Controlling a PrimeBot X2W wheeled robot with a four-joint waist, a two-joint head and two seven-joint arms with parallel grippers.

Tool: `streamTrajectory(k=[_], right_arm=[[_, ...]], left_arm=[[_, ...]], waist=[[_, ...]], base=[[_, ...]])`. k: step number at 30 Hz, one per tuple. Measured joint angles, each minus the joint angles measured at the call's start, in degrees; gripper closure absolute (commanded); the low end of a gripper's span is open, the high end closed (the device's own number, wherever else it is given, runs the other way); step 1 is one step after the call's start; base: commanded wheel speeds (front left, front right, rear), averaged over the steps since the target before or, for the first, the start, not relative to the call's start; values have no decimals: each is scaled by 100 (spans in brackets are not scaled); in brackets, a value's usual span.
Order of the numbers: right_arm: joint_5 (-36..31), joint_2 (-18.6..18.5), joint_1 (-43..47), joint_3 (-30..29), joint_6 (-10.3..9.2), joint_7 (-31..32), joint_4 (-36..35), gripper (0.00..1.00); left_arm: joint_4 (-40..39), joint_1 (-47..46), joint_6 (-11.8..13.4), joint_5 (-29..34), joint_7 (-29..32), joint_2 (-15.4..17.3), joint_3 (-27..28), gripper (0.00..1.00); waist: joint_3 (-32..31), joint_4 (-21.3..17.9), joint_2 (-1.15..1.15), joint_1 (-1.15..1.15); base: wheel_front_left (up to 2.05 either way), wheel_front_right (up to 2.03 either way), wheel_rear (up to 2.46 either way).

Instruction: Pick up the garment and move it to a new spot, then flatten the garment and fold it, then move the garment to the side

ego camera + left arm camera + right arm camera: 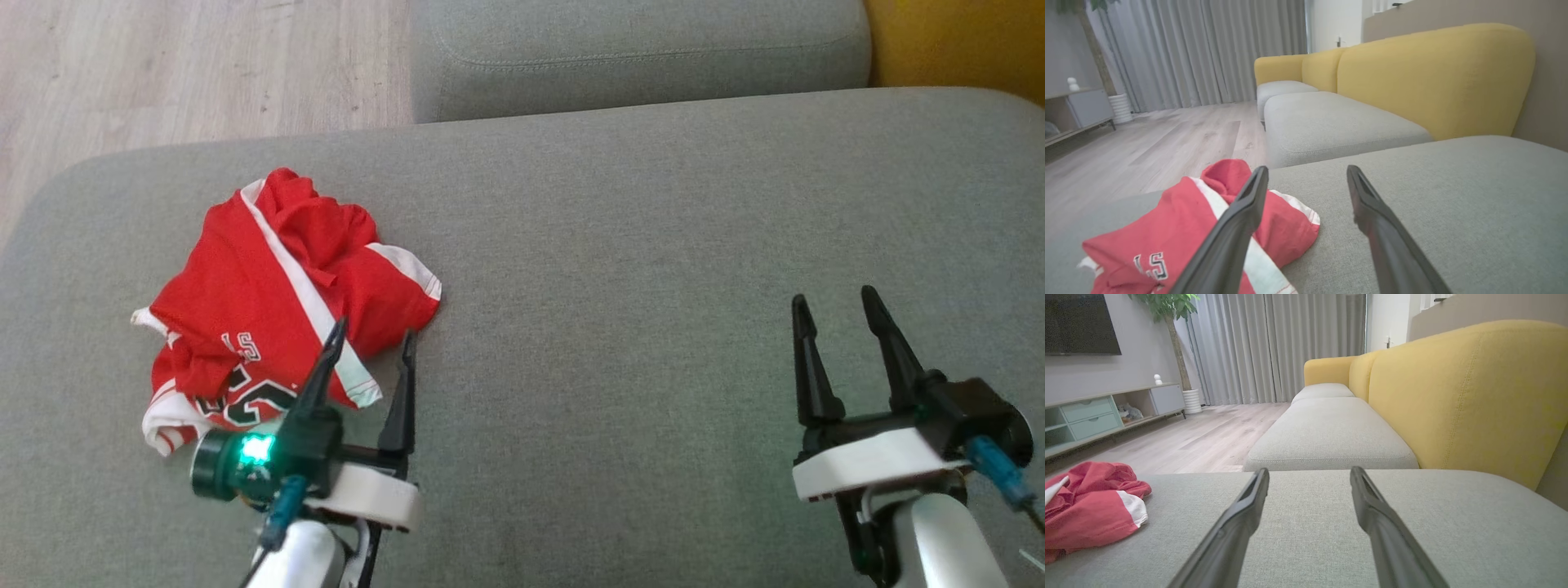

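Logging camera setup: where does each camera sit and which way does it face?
Head view: from the head, down onto the grey cushion and crumpled red garment; left gripper and right gripper, open.
Left wrist view: along its own fingers, past the garment toward the yellow backrest.
Right wrist view: same heading, its fingers over the cushion.
All share the garment.

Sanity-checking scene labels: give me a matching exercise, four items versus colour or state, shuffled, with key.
1 garment
2 left gripper
3 right gripper
4 sofa backrest

A yellow
B open, over grey cushion, far from the garment
C red, crumpled
D open, by the garment

Pairs: 1-C, 2-D, 3-B, 4-A
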Motion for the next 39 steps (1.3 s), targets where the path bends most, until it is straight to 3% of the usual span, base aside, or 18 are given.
streamTrajectory(k=[14,22,27,39], right_arm=[[-1188,-4,-71,125,0,-223,-126,0],[-420,-5,-68,77,0,-359,-260,0],[437,-8,-54,-30,0,-420,-125,0],[527,-8,57,62,0,-420,181,0]], left_arm=[[292,-180,400,802,-230,89,-536,0],[-43,-123,433,185,-356,-158,36,0],[-147,75,253,131,-424,-253,386,0],[48,341,-272,23,-423,-522,878,0]], waist=[[22,22,0,0],[74,24,0,0],[101,14,0,0],[59,-14,0,0]], base=[[0,0,0],[0,0,0],[0,0,0],[0,0,0]])
